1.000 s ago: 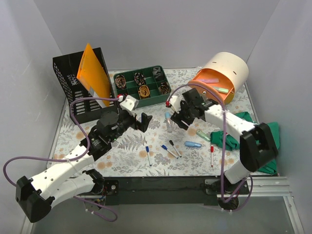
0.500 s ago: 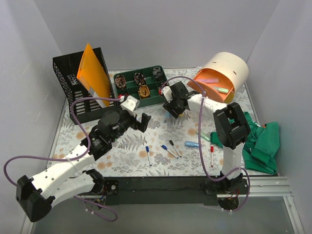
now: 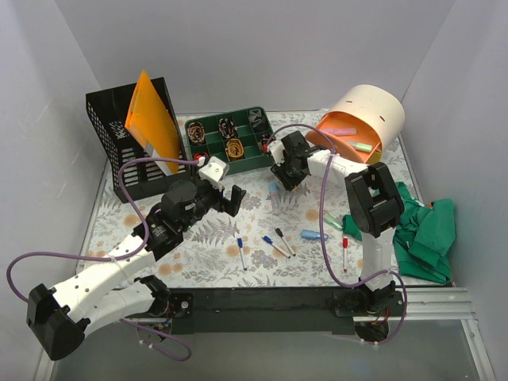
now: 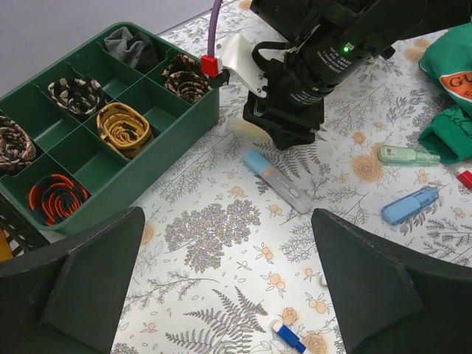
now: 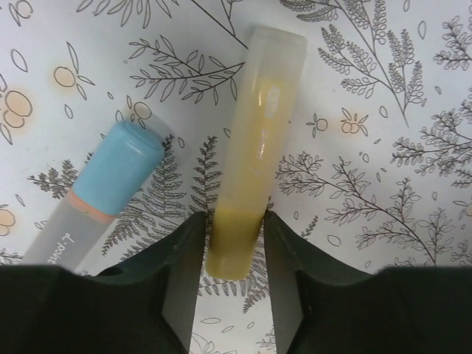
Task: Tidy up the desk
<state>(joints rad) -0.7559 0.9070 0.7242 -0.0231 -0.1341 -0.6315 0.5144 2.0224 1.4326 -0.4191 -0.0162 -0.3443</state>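
Note:
The desk has a pale covering with fern leaves and orange flowers. My right gripper is low over it, just in front of the green tray, and is closing on the end of a yellow highlighter that lies on the covering. A grey pen with a light blue cap lies right beside it, also in the left wrist view. My left gripper is open and empty, held above the desk's middle left.
A green compartment tray holds rolled items. A black mesh file holder with an orange folder stands far left. An orange and cream bin lies tipped far right. A green cloth is at right. Several markers lie near the front.
My right arm has come down just in front of the green tray, and its gripper now sits on the yellow highlighter. The left arm has barely moved.

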